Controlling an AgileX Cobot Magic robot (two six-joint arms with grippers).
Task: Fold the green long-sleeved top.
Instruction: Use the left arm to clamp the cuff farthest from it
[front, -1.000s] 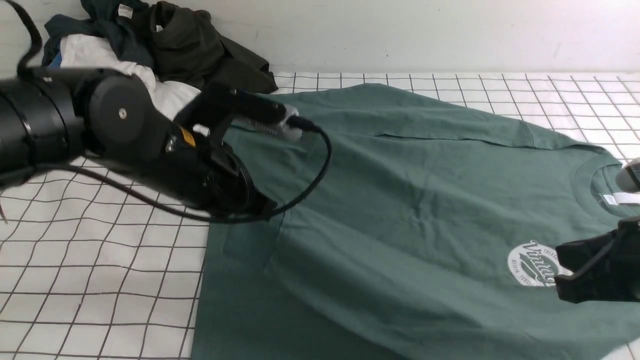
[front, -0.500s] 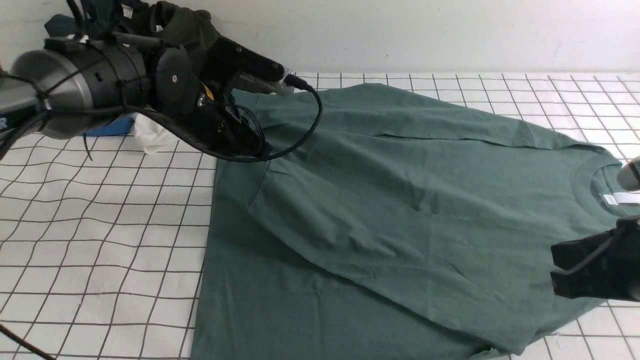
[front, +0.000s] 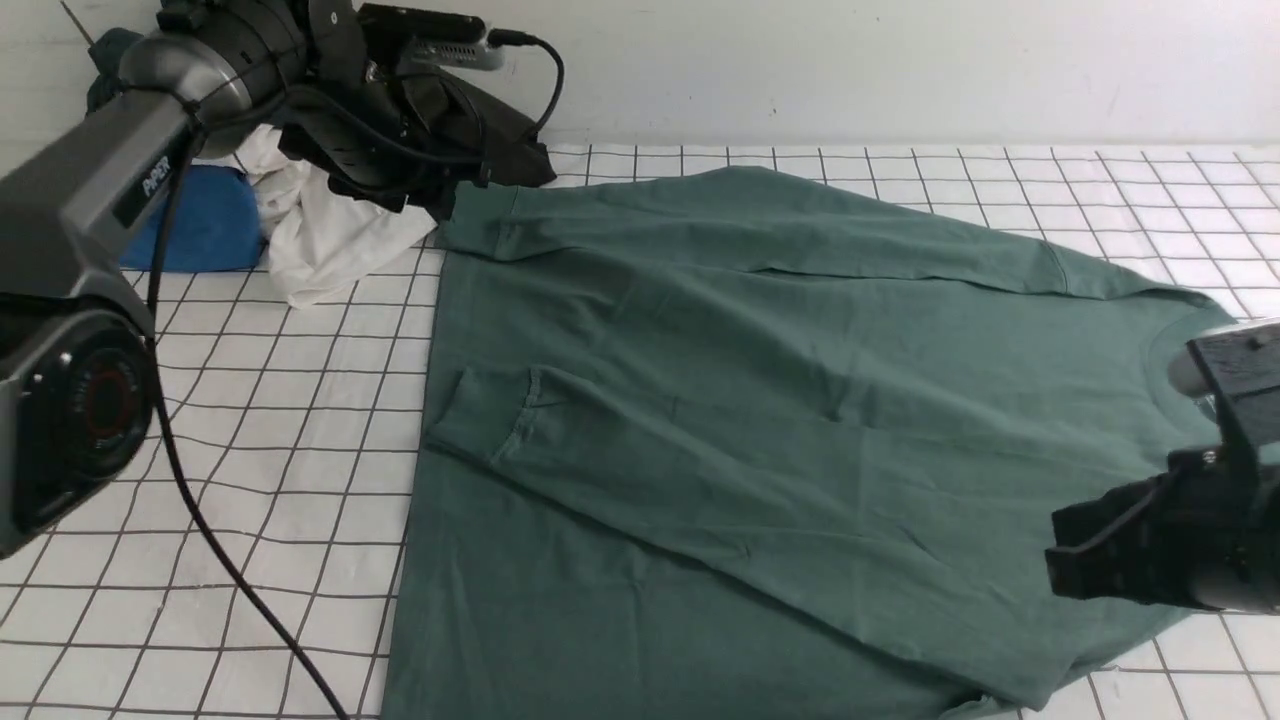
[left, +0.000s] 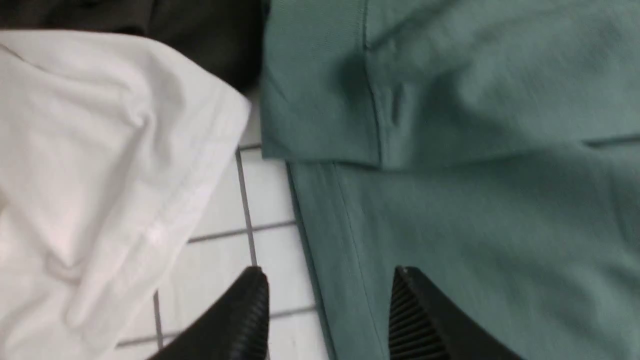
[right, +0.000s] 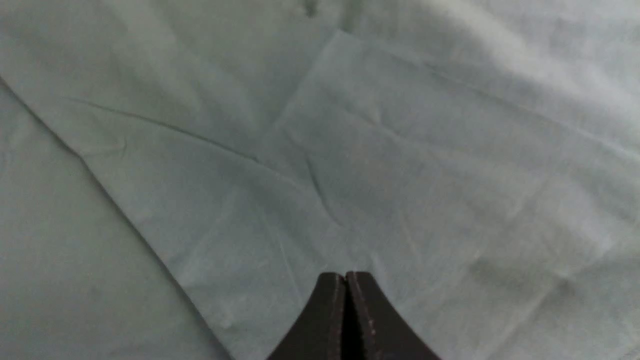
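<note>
Your green long-sleeved top lies spread flat on the white gridded table, hem toward the robot's left and collar toward its right. The nearer sleeve is folded slantwise across the body, and its cuff rests on the fabric close to the hem. The far sleeve lies along the top's far edge with its cuff at the far left corner of the garment. Your left gripper hangs over that corner with its jaws partly open and nothing between them. In the left wrist view one finger is over bare table just beside the hem edge, and the other sits over green cloth, with the far cuff ahead of them. Just beside that cuff is a heap of other clothes: a crumpled white garment, a dark olive garment behind it against the wall, and a blue item further left. Your right gripper is at the collar end over the chest area, its jaws pressed together with no cloth visibly caught between them. Its tips are held clear of the fabric.
</note>
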